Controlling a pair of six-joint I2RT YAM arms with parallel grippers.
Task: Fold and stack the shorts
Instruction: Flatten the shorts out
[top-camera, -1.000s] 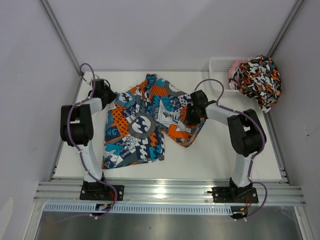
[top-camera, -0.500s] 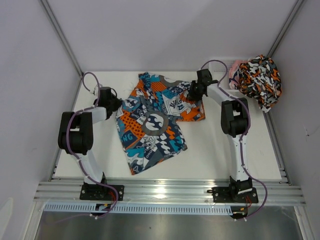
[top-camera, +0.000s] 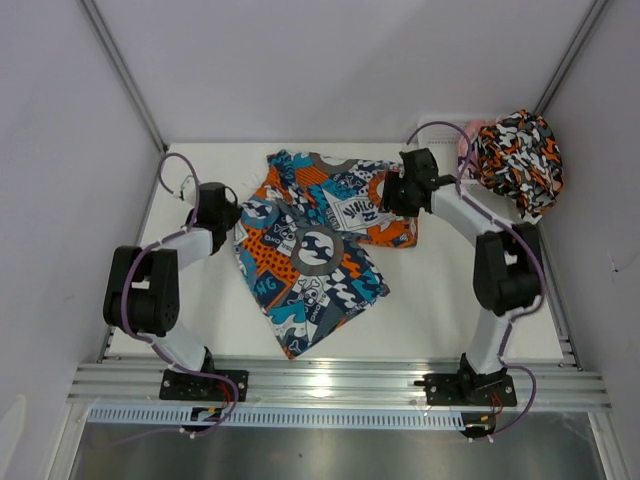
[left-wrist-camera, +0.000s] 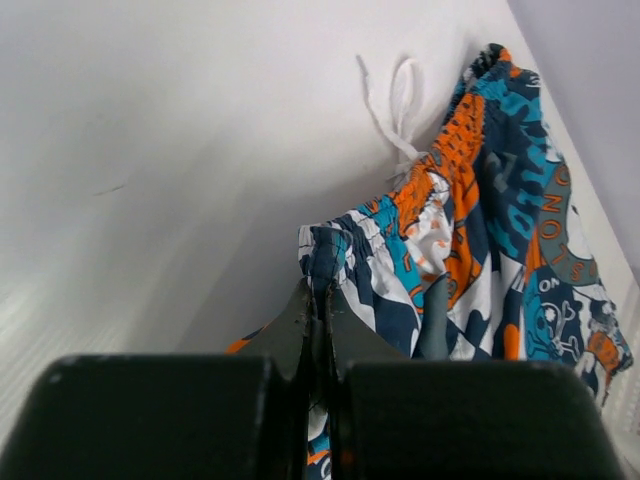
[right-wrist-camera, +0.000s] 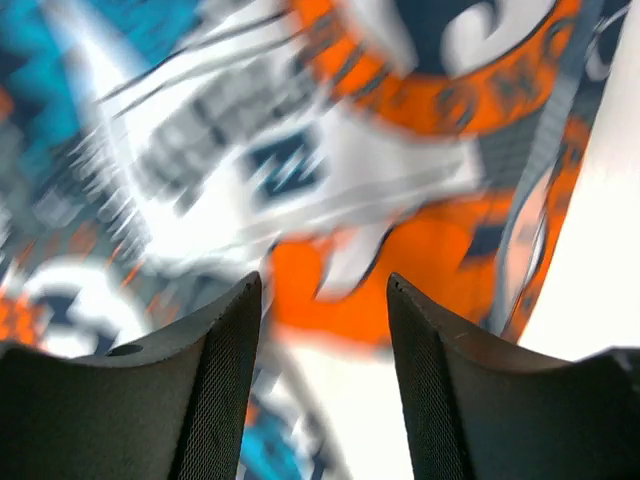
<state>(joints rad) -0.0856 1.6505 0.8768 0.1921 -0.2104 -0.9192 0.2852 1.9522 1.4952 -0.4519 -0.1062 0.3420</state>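
The teal-blue, orange and white shorts (top-camera: 315, 245) lie spread on the white table, one leg pointing to the near edge. My left gripper (top-camera: 236, 213) is shut on their left edge; the left wrist view shows the fabric (left-wrist-camera: 470, 210) pinched between the closed fingertips (left-wrist-camera: 322, 296), with a white drawstring (left-wrist-camera: 400, 100) beyond. My right gripper (top-camera: 392, 193) is open just above the far right part of the shorts; the right wrist view is blurred, with printed fabric (right-wrist-camera: 400, 250) between the spread fingers (right-wrist-camera: 215, 380). The blotched orange, black and white shorts (top-camera: 520, 160) hang over the basket.
A white mesh basket (top-camera: 438, 135) stands at the far right corner under the blotched shorts. Grey walls close in the table on the left, back and right. An aluminium rail (top-camera: 330, 380) runs along the near edge by the arm bases.
The right gripper moved slightly farther back. The left gripper shifted slightly nearer. The shorts spread out and their lower leg swung right, toward the near edge.
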